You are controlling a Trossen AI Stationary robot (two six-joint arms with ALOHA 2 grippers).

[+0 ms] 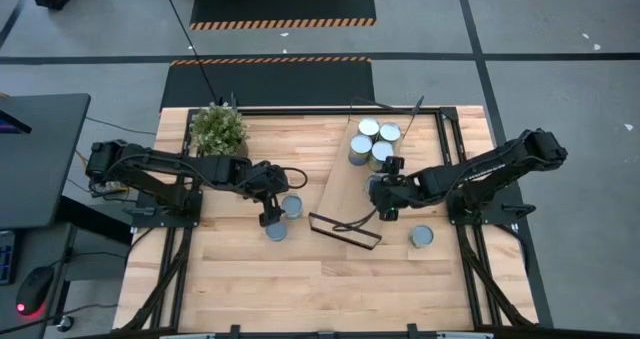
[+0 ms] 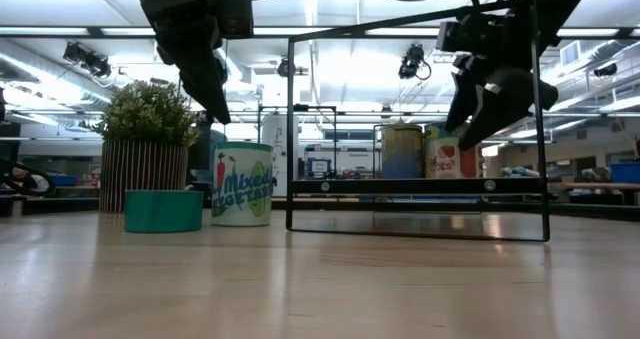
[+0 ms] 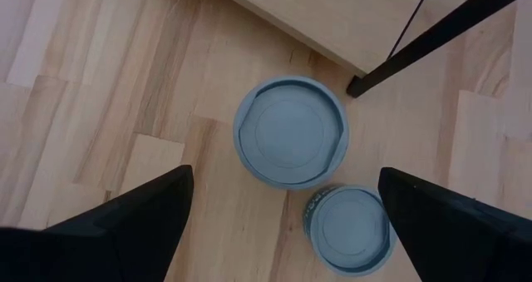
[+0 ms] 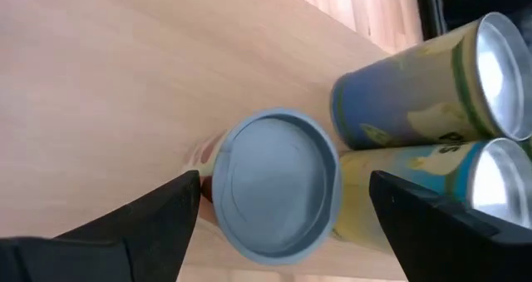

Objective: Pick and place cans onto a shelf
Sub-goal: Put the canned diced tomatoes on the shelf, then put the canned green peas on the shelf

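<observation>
The shelf (image 1: 345, 194) is a light-wood plank with a thin black rail, lying slantwise on the table. Several cans (image 1: 375, 141) stand on its far end. My right gripper (image 1: 386, 193) hovers open over the plank, its fingers on either side of a grey-lidded can (image 4: 274, 182) without touching it; that can stands on the plank beside two taller cans (image 4: 420, 86). My left gripper (image 1: 270, 215) is open above two grey-blue-lidded cans on the tabletop, a wide one (image 3: 291, 132) and a narrower one (image 3: 349, 228). Another can (image 1: 422, 236) stands on the table right of the shelf.
A potted plant (image 1: 218, 129) stands at the far left, close behind my left arm. The shelf's black rail (image 2: 415, 194) rises as a tall frame at its near end. The nearest third of the tabletop (image 1: 320, 279) is bare wood.
</observation>
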